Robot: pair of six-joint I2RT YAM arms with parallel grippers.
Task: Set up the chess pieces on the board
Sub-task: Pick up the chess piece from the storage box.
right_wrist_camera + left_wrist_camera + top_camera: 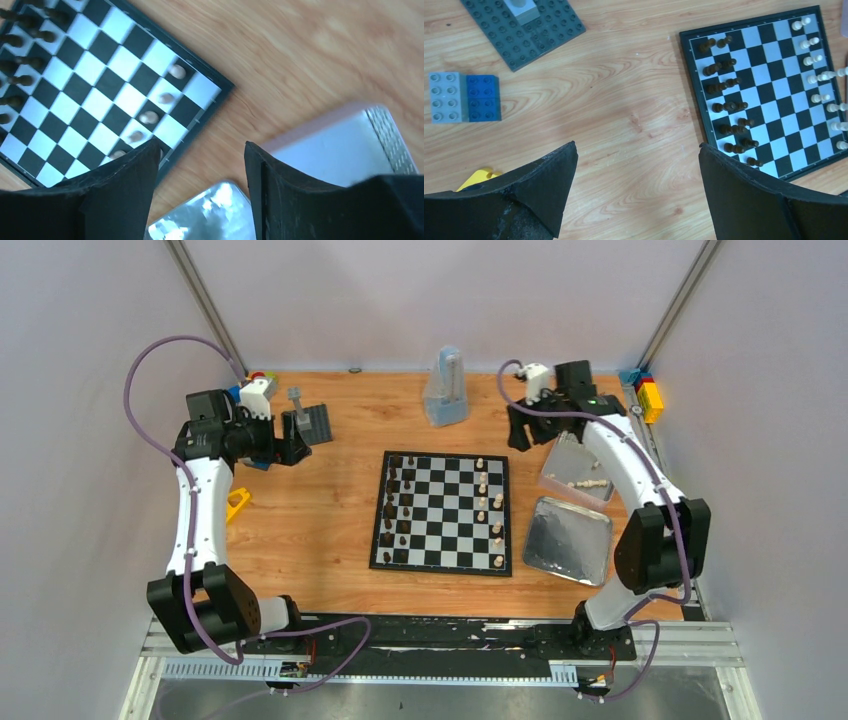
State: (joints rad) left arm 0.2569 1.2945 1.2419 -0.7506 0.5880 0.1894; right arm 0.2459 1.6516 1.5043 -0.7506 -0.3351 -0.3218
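The board (440,540) lies in the middle of the table. Dark chess pieces (397,502) fill its two left columns, and pale chess pieces (490,505) stand along its right side. A few more pale pieces (590,483) lie in a tray. My left gripper (297,445) hovers left of the board's far corner. In its wrist view the left gripper (637,145) is open over bare wood, with the board (774,80) to the right. My right gripper (520,432) hangs past the board's far right corner. It (202,142) is open and holds nothing.
A shiny tray (567,540) lies right of the board, and another tray (562,462) behind it. At the back are a clear pointed case (445,390), a grey studded baseplate (318,422) and toy blocks (648,395). A yellow block (238,503) lies at the left.
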